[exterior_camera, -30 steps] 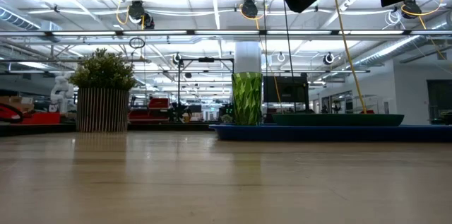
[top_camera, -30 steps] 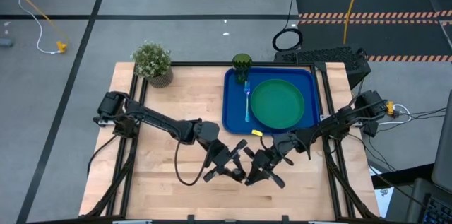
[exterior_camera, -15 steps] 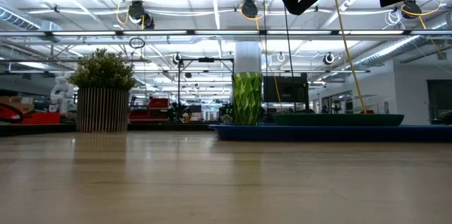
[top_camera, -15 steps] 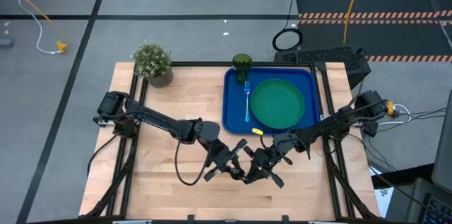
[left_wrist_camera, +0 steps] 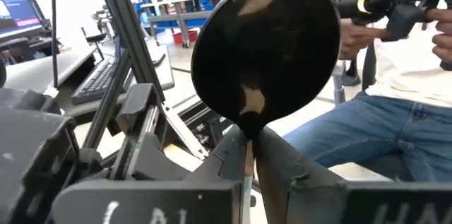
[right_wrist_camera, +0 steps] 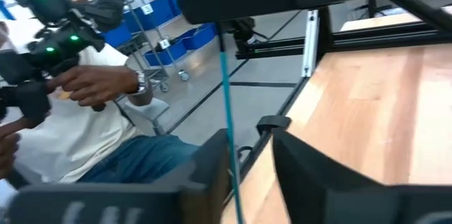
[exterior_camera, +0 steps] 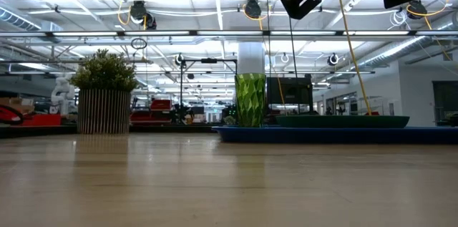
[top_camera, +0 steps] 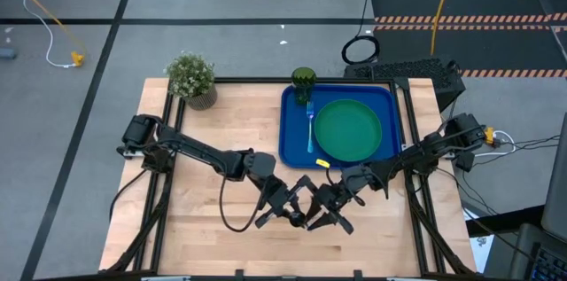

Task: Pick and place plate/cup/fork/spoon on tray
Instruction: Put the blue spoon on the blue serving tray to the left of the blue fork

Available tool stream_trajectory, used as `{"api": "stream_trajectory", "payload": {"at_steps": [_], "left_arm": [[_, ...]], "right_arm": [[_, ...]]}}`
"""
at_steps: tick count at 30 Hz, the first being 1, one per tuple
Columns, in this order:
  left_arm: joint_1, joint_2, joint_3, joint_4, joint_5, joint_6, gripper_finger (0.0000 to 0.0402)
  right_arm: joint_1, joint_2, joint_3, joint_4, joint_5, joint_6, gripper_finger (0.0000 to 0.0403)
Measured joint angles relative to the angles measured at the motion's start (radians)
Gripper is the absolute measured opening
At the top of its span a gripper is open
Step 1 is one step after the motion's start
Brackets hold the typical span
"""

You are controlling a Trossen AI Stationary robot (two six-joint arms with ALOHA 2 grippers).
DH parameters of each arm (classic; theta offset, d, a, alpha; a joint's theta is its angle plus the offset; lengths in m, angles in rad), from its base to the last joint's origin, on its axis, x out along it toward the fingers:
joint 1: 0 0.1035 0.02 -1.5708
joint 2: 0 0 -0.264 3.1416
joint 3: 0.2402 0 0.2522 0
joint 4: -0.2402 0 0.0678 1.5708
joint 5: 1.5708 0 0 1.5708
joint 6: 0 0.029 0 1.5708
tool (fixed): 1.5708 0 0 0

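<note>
My left gripper (top_camera: 297, 213) and right gripper (top_camera: 326, 217) meet above the table's near middle. The left gripper (left_wrist_camera: 248, 139) is shut on the spoon, whose dark metal bowl (left_wrist_camera: 268, 47) sticks out past its fingertips. My right gripper (right_wrist_camera: 251, 139) is open. The spoon's thin light-blue handle (right_wrist_camera: 226, 104) runs between its fingers, close along one of them. Whether it touches that finger I cannot tell. The blue tray (top_camera: 292, 144) lies at the far right, and the green plate (top_camera: 347, 128) and the fork (top_camera: 310, 126) lie in it. The dark-green cup (top_camera: 303, 81) stands at the tray's far left corner. My left gripper pinches the spoon between its two fingers at the neck (left_wrist_camera: 248, 133), just below the bowl. The bowl stands out beyond the fingertips and the handle runs back between the fingers. The spoon is lifted well clear of the table.
A potted plant (top_camera: 192, 77) stands at the table's far left corner. A seated person in jeans (left_wrist_camera: 367, 132) holds hand controllers beyond the table's near edge. Bare wood lies left of the tray and along the near side.
My right gripper has crept a little toward my left gripper and the spoon. The left gripper and the things on the tray have kept still.
</note>
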Motion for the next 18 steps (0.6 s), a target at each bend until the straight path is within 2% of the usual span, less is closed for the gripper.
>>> {"api": "stream_trajectory", "payload": {"at_steps": [5, 8, 11, 18], "left_arm": [[0.000, -0.016, 0.000, -0.013, -0.003, -0.036, 0.0014], [0.002, -0.040, 0.000, -0.050, -0.023, -0.063, 0.0012], [0.003, -0.072, 0.000, -0.122, -0.100, -0.066, 0.0015], [0.008, -0.164, 0.000, -0.278, -0.365, -0.120, 0.0013]], "right_arm": [[0.000, -0.032, 0.000, -0.071, 0.036, -0.005, 0.0179], [0.002, -0.101, 0.000, -0.209, 0.066, -0.006, 0.0211], [0.030, -0.195, -0.001, -0.405, 0.206, -0.005, 0.0226], [0.138, -0.409, 0.000, -0.804, 0.630, 0.050, 0.0230]]}}
